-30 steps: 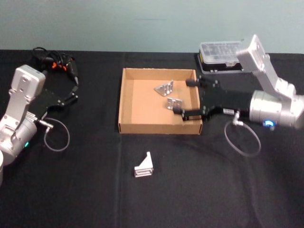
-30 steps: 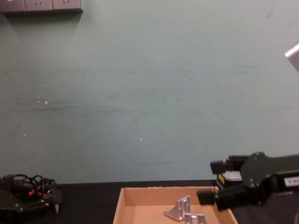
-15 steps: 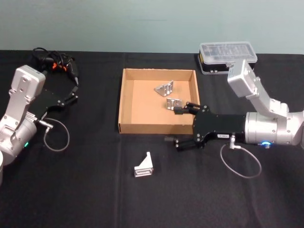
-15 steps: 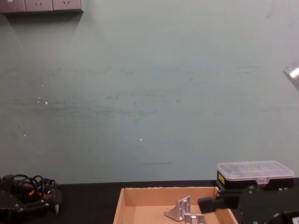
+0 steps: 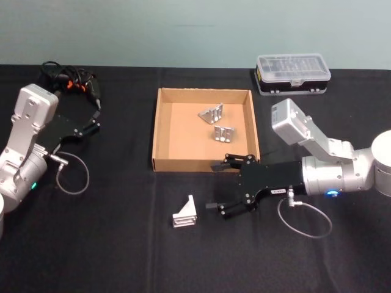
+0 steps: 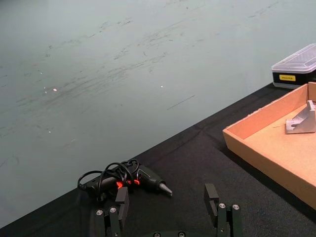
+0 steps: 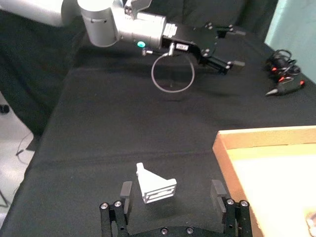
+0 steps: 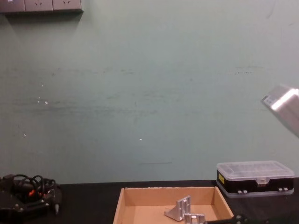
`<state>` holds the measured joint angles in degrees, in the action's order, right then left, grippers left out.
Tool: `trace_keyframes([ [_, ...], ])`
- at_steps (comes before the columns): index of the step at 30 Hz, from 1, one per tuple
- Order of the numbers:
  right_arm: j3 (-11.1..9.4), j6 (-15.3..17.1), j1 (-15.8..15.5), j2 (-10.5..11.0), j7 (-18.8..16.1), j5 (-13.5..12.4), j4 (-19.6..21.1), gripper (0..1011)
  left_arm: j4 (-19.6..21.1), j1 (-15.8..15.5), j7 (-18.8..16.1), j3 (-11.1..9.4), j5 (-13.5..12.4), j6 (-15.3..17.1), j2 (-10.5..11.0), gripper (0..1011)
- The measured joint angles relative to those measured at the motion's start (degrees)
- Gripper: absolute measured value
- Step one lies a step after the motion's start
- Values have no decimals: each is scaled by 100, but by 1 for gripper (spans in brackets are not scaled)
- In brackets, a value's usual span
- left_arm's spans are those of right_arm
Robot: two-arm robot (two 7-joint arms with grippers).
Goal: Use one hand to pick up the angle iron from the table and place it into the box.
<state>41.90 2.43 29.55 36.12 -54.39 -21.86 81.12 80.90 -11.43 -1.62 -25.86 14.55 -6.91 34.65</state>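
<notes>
The box [image 5: 156, 131] holds two angle irons [image 5: 211, 113]. The right gripper [image 5: 215, 187], wide open and empty, is just beside a third angle iron [image 5: 185, 213] on the table [image 5: 122, 244]. The left gripper [image 5: 96, 114] is parked open.

Robot test lab: black table [image 5: 91, 244], bare green wall [image 8: 140, 93], wall sockets [image 8: 42, 4], parts case [image 5: 292, 73]

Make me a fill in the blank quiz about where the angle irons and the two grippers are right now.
1. The cardboard box already holds ___ angle irons.
2. A third angle iron lies outside the box, on the black ___.
3. The right gripper sits just beside the third angle iron with its fingers ___.
4. The left gripper, parked at the left side, holds ___.

Missing words: two; table; open; nothing.
</notes>
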Motion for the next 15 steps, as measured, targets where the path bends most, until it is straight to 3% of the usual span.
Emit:
trace_keyframes([
  [15, 508, -136, 411, -293, -144, 284, -490, 1004, 0, 0, 0, 0, 0, 0, 0, 1000],
])
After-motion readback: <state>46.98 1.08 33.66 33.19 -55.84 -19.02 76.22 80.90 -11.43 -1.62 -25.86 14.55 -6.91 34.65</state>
